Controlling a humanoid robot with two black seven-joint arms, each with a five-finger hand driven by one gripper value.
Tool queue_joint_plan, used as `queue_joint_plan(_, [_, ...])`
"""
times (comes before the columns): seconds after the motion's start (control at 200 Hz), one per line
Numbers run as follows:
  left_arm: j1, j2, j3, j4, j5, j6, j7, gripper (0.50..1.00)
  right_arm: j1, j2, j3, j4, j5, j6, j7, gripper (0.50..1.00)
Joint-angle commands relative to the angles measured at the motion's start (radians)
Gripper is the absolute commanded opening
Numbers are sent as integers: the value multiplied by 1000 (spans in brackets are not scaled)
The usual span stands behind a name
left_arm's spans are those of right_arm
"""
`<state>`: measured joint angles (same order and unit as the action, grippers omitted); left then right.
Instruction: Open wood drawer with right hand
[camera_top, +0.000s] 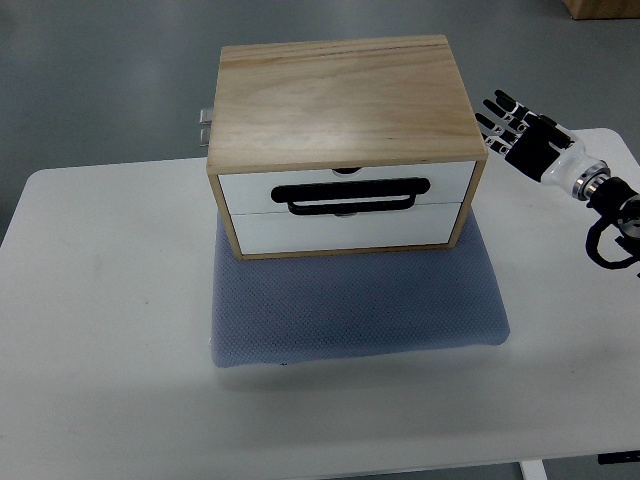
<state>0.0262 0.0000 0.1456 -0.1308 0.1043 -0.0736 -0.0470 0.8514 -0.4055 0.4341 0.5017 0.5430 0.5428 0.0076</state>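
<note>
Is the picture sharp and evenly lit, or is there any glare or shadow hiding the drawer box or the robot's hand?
Top view: light is soft and even, no harsh glare; the wood drawer box shows crisp grain, its black handle sharp against white fronts. A faint shadow falls under the grey mat on the white table. The right hand, fingers spread, is slightly softer near the edge.

Your target: wooden box (340, 95), light plywood top and sides, sitting square on grey-blue mat, front facing you. Two white drawers stacked in front: upper drawer (345, 183), lower drawer (345, 228). Both look pushed in, flush with frame. You see black loop handle (352, 195) lying across seam between them; which drawer it belongs to, cannot tell.
</note>
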Motion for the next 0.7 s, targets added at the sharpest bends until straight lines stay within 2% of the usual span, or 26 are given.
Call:
queue_joint_plan(0.0, [0,0,0,-3,2,0,1,1000,2,-1,0,0,0,2,0,954])
queue_joint_plan(0.697, [0,0,-3,-1,0,0,6,1000,12,-3,34,-5,9,-12,-3,954])
